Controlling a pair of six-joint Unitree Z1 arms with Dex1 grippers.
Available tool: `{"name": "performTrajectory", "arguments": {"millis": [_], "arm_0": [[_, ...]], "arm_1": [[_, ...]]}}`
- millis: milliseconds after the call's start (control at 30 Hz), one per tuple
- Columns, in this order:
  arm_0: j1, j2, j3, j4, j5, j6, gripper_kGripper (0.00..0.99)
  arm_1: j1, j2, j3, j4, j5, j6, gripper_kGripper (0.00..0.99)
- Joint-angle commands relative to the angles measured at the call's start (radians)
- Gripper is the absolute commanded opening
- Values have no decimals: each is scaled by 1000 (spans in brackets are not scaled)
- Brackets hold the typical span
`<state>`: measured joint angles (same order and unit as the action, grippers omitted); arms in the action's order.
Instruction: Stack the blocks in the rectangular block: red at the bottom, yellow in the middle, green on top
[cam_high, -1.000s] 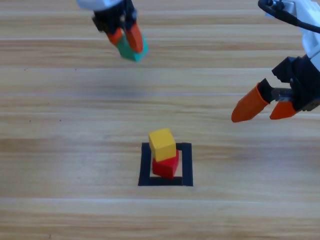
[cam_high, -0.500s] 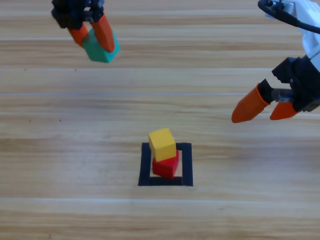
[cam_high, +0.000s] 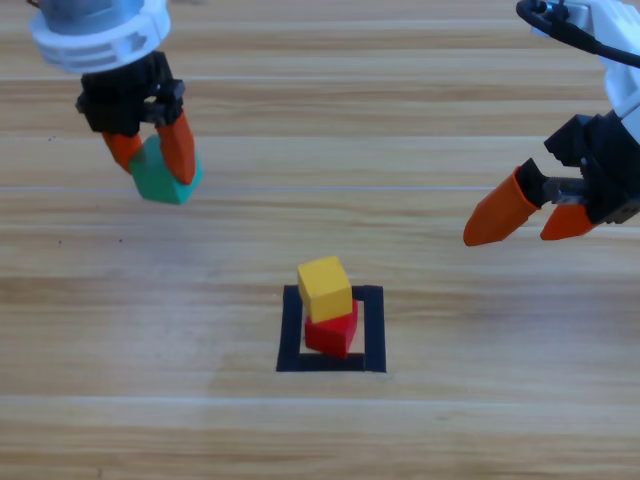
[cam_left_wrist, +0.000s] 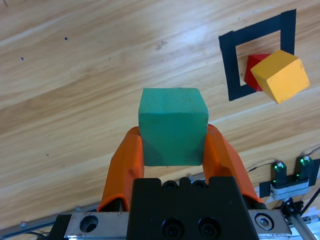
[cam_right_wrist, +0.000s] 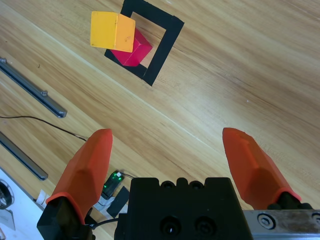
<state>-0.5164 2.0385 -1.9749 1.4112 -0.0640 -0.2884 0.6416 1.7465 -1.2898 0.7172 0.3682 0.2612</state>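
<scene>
Gripping the green cube (cam_high: 163, 181) between its two orange jaws, the left claw (cam_high: 152, 160) hangs over the upper-left part of the wooden tabletop (cam_high: 150, 330), well apart from the black tape square (cam_high: 290, 330). In the left wrist view the green cube (cam_left_wrist: 172, 125) sits squarely between the jaws, its top face clear of them, and no writing shows on any of its faces.

The yellow cube (cam_high: 325, 288) rests on the red cube (cam_high: 334, 330) inside the tape outline. It sits off-centre, turned a little against the red one and overhanging it toward the outline's upper-left corner, so only the red cube's lower and right parts show from above. The pair stands nearer the left strip of tape than the right.

The right claw (cam_high: 528, 219) waits at the right edge, its jaws spread wide with nothing between them, above bare wood and to the upper right of the stack. Nothing lies on the tabletop between the left claw and the stack.

On or over the tabletop, the right wrist view shows grey metal rails (cam_right_wrist: 32, 90), a thin black cable (cam_right_wrist: 60, 127) and a small device with a green light (cam_right_wrist: 116, 182). No label or brand can be read anywhere.
</scene>
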Motion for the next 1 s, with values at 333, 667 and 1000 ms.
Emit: {"name": "performTrajectory", "arguments": {"millis": [333,667,1000], "arm_0": [[-203,28,-2,9,30,-83,0],[-255,118,-74,9,30,-92,0],[-264,190,-157,9,15,-175,0]], "arm_1": [[-23,-22,38,-15,14,-5,977],[-23,-25,40,-15,14,-5,977],[-23,-25,40,-15,14,-5,977]]}}
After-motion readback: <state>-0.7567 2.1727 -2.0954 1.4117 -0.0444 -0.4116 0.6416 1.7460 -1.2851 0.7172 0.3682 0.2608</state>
